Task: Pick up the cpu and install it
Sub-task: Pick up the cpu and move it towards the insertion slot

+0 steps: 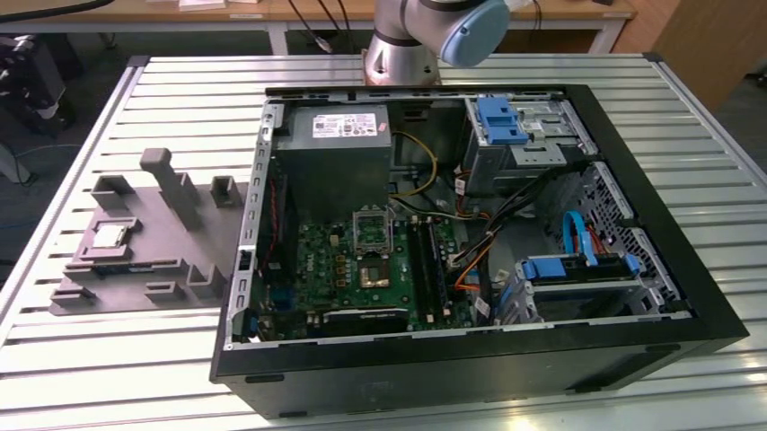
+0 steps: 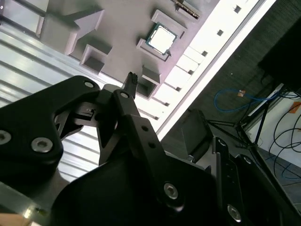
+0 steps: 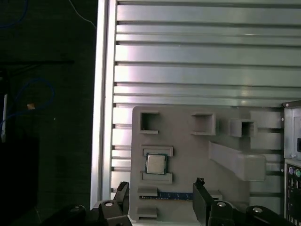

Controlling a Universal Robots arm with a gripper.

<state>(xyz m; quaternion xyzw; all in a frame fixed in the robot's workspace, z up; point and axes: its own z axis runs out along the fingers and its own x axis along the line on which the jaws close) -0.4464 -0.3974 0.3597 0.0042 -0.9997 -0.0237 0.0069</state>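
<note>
The cpu is a small square chip with a shiny metal top. It lies flat in a recess of the grey moulded tray, at the exterior view's left. Both wrist views look down on the cpu from well above. My gripper hangs open above the tray, its black fingers spread wide with nothing between them. One fingertip points towards the tray. The open computer case lies beside the tray, with the motherboard's socket in its middle.
The tray carries several upright blocks and a tall post. A memory stick lies in a slot near the cpu. Cables, drive cages and a power supply crowd the case. The arm's base stands behind it on the slatted table.
</note>
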